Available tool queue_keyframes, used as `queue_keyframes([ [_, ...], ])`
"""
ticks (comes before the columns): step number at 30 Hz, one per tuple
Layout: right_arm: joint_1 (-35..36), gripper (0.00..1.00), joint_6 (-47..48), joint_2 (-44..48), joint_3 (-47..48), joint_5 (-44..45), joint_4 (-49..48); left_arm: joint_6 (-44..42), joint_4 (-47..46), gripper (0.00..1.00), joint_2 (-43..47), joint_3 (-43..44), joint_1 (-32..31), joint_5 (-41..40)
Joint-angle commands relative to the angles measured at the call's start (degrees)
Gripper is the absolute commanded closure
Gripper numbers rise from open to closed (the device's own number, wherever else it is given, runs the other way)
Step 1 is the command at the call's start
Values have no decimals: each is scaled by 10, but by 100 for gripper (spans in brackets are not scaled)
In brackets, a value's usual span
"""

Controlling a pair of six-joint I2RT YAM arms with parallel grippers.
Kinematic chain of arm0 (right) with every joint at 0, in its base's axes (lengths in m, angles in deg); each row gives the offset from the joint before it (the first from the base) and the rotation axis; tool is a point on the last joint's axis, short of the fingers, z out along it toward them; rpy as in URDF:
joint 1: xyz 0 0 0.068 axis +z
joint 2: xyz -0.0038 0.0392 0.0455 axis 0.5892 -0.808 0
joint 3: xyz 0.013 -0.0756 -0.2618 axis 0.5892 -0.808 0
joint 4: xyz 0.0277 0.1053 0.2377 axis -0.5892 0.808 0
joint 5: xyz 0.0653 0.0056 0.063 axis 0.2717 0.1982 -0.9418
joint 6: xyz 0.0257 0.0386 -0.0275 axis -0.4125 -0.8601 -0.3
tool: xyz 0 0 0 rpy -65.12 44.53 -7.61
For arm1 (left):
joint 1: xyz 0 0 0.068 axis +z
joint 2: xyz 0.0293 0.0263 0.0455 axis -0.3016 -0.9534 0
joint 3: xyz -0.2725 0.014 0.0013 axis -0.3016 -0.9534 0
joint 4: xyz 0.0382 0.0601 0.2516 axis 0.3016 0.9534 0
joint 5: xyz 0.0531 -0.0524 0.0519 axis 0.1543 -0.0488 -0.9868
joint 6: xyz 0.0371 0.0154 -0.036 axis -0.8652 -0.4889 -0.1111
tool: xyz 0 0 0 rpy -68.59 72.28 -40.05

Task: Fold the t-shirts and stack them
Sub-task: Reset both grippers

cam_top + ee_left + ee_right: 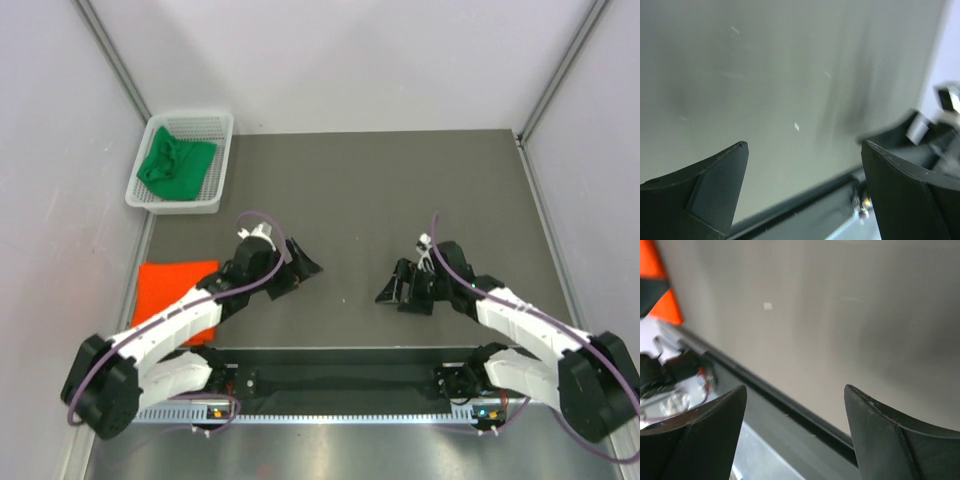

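Note:
The orange t-shirt (172,293) lies folded flat at the table's left edge, partly under my left arm; a corner of it shows in the right wrist view (660,285). The dark green t-shirt (175,165) lies crumpled in the white mesh basket (222,150) at the back left. My left gripper (300,272) is open and empty, just right of the orange shirt; in its wrist view (805,145) only bare table lies between the fingers. My right gripper (392,290) is open and empty at mid-table, facing left; its wrist view (795,387) shows bare table.
The grey table mat (400,190) runs from the basket to the right wall. A black rail (340,375) with the arm bases lines the near edge. Light walls and metal posts close the left, back and right sides.

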Motion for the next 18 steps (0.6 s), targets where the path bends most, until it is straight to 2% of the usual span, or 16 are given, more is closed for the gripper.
queue_keyframes([
  [1, 0, 20, -51, 73, -33, 108, -39, -7, -141, 2, 95, -53, -3, 105],
  [5, 0, 12, -50, 138, -94, 182, -46, 40, -275, 2, 185, -194, -3, 155],
  [6, 1, 1, -53, 153, -107, 187, -56, 67, -351, 2, 200, -220, -3, 166],
  [13, 0, 0, -66, 314, -215, 198, -102, 137, -482, 2, 321, -372, -3, 196],
  [15, 0, 0, -70, 353, -250, 165, -115, 181, -538, 1, 357, -403, -3, 200],
  [16, 1, 0, -74, 388, -258, 155, -119, 198, -594, 2, 371, -436, -2, 200],
  [18, 1, 0, -85, 423, -288, 93, -173, 210, -587, 2, 419, -430, -3, 222],
])
